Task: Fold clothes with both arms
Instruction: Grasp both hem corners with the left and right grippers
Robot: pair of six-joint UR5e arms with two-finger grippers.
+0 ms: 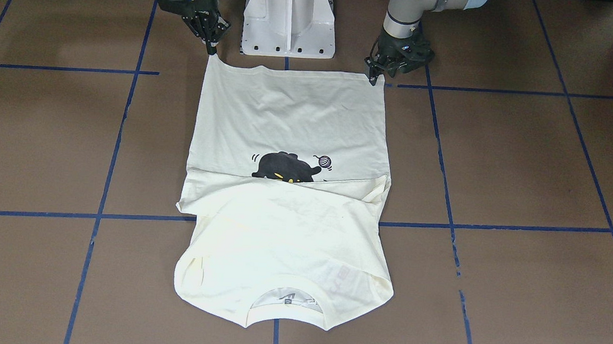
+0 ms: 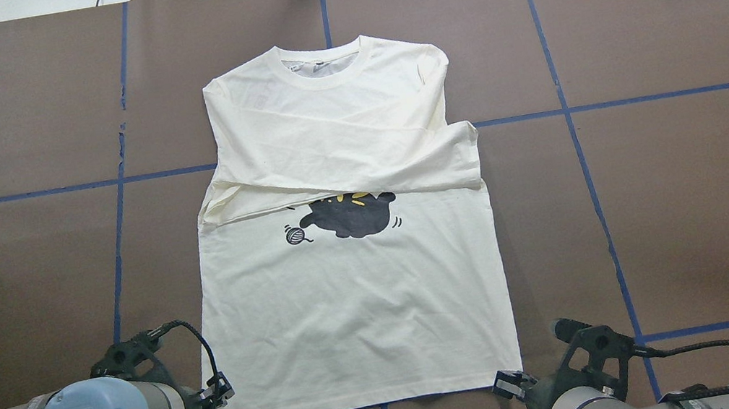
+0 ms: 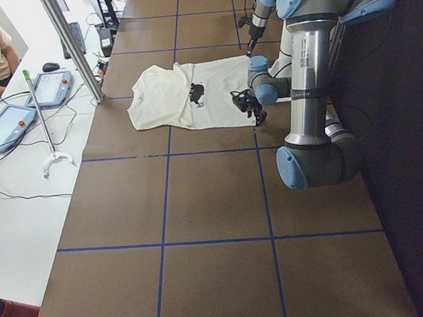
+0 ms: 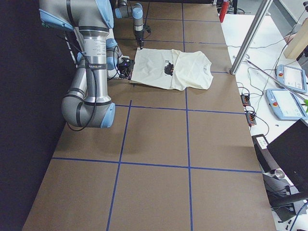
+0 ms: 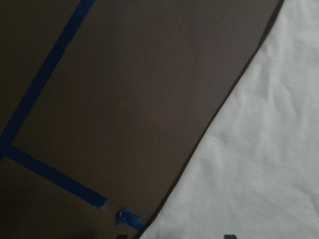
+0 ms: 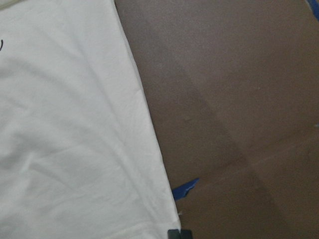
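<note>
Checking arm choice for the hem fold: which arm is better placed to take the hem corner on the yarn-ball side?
Left. The left gripper sits at that corner of the cream-white cotton shirt; the right gripper is at the opposite corner.

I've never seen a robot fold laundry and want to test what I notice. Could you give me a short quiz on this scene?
1. True or false: the sleeves of the shirt lie spread out to the sides.
2. Where are the left tool and right tool? A) at the collar B) at the hem corners C) on the sleeves
3. Fill in: the sleeves partly cover a print of a black ___.

Key: 1 false, they are folded across the chest; 2 B; 3 cat.
</note>
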